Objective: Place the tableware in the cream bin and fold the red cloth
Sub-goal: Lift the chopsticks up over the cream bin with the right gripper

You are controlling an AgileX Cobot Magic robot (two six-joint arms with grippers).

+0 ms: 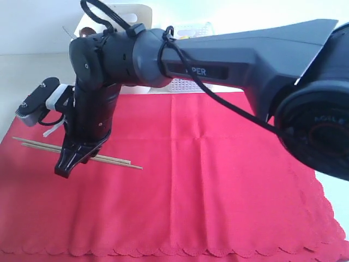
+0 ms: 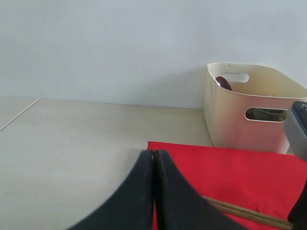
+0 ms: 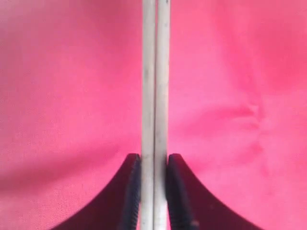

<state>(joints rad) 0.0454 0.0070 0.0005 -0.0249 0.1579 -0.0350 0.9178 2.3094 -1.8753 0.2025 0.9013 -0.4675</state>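
Two thin wooden chopsticks [image 1: 117, 161] lie side by side on the left part of the red cloth [image 1: 218, 185]. My right gripper [image 1: 68, 164] reaches across to them and is shut on the pair; the right wrist view shows the chopsticks [image 3: 154, 72] pinched between its fingers [image 3: 154, 160]. My left gripper [image 2: 153, 152] is shut on nothing and hovers outside the exterior view. The cream bin [image 2: 249, 110] stands behind the cloth with a dark wooden spoon [image 2: 223, 84] inside. In the exterior view the arm hides most of the cream bin [image 1: 136, 13].
A white lattice basket [image 1: 188, 30] stands behind the cloth, to the right of the cream bin. Bare pale tabletop [image 2: 72, 139] lies beside the cloth. The right arm's big dark body [image 1: 262, 60] spans the scene from the right.
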